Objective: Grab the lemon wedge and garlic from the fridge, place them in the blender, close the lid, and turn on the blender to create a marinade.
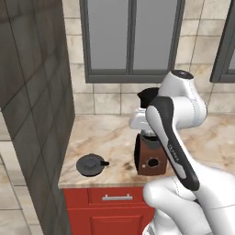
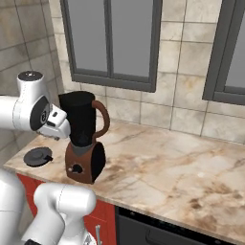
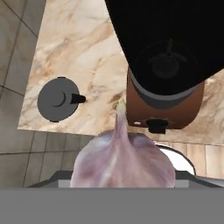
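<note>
The garlic [image 3: 119,154], a pinkish-white bulb with a pointed tip, sits large at the bottom of the hand view, and my gripper [image 3: 122,181] is shut on it, its fingertips showing on either side of the bulb. The hand [image 2: 56,124] hovers beside the top of the blender [image 2: 82,125], on its left. The hand view looks down into the blender's open dark jar [image 3: 168,52] above the reddish-brown base [image 1: 150,159] with its dial. The lid [image 1: 91,165] [image 2: 38,156] [image 3: 58,99] lies flat on the counter left of the blender. The lemon wedge and the fridge are out of view.
The marble counter [image 2: 172,167] stretches to the right of the blender. Its front edge runs above red cabinets [image 1: 110,211]. A tall grey tiled wall [image 1: 36,101] bounds the counter on the left. Windows [image 1: 131,36] stand behind it.
</note>
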